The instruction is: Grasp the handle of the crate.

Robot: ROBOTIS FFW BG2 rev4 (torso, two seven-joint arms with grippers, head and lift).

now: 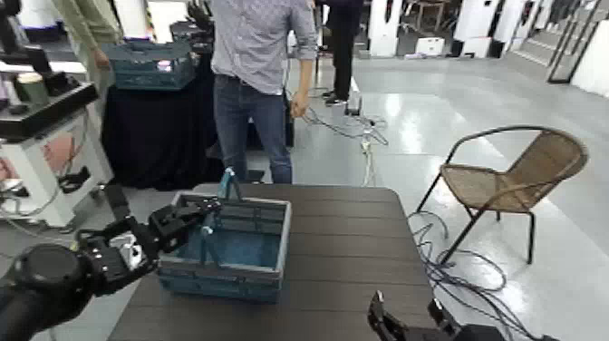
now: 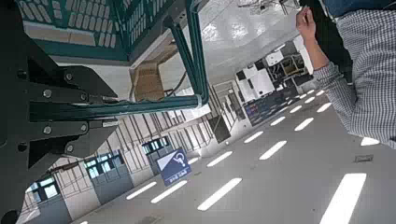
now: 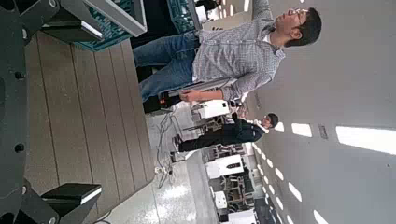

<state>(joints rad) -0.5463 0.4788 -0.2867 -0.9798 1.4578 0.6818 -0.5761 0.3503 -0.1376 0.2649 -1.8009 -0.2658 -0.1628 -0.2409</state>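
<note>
The blue-teal crate point(image 1: 227, 247) stands on the left part of the dark table point(image 1: 349, 249). Its thin light-blue handle point(image 1: 231, 184) rises upright from its middle. My left gripper point(image 1: 207, 214) reaches in over the crate's left rim at the top of the handle. In the left wrist view the handle point(image 2: 194, 47) runs as a teal bar between the fingers of the left gripper point(image 2: 131, 107), which is shut on it, with the crate's lattice point(image 2: 84, 17) behind. My right gripper point(image 1: 405, 322) waits low at the table's near edge. In its wrist view the right gripper point(image 3: 117, 107) is open and holds nothing.
A person point(image 1: 256, 82) stands just beyond the table's far edge. A darker blue crate point(image 1: 149, 65) rests on a black-draped table at back left. A wicker chair point(image 1: 517, 177) and floor cables point(image 1: 453, 263) lie to the right.
</note>
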